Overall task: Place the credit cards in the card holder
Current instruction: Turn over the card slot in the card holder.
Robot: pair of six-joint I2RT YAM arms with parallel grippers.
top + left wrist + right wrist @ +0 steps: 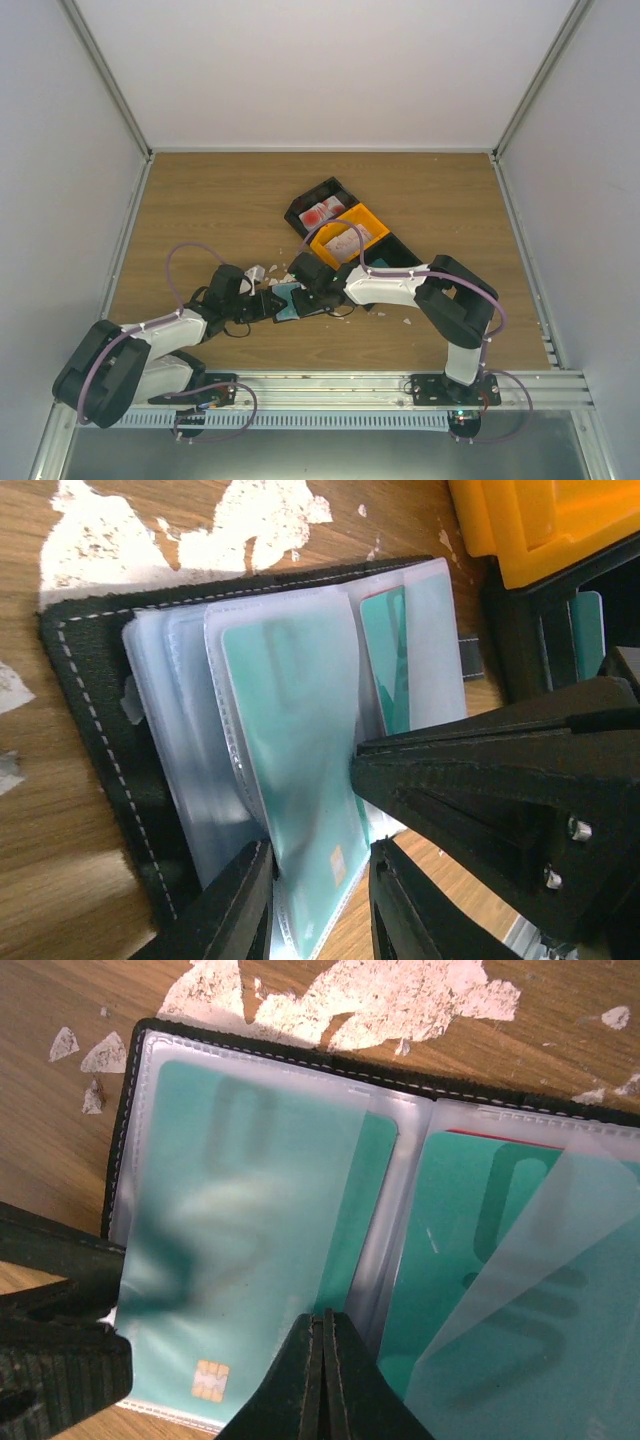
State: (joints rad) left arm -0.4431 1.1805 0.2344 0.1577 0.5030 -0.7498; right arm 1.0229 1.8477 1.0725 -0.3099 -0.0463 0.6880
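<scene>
Lying open on the wooden table (pixel 220 200), a little near of its middle: one black card holder (pixel 289 301), white-stitched, with its clear sleeves fanned upward. It sat between the two arms and was touched by both.

Contents of holder:
- One teal credit card (pixel 250 1230), with a gold chip at its near corner, inside the left sleeve.
- A second teal card (pixel 470 1260) in the right sleeve, with a red edge showing behind it and a loose clear leaf tilted across it.

Left gripper (pixel 320 910): jaws part-way apart around the left edge of the holder's leaves, with the chip card's sleeve loose between them.

Right gripper (pixel 322 1332): jaws pressed fully together, tips resting on the sleeve just beside the spine.

Bins:
- One black bin (pixel 318 200) stood far and right of the holder, holding red-and-white cards (pixel 322 212).
- One orange bin (pixel 365 228) touched it on its near-right side, with a pale card (pixel 345 242) inside.
- A further black bin (pixel 400 258) stood beyond that, partly behind the right arm.

Surface: wood grain, with white scraps (pixel 258 271) just far of the holder and a few more toward the right arm.

Room: plain white walls stood to the left, far and right, with metal uprights at the far corners. A metal rail (pixel 340 385) ran along the near edge and carried both arm bases.
</scene>
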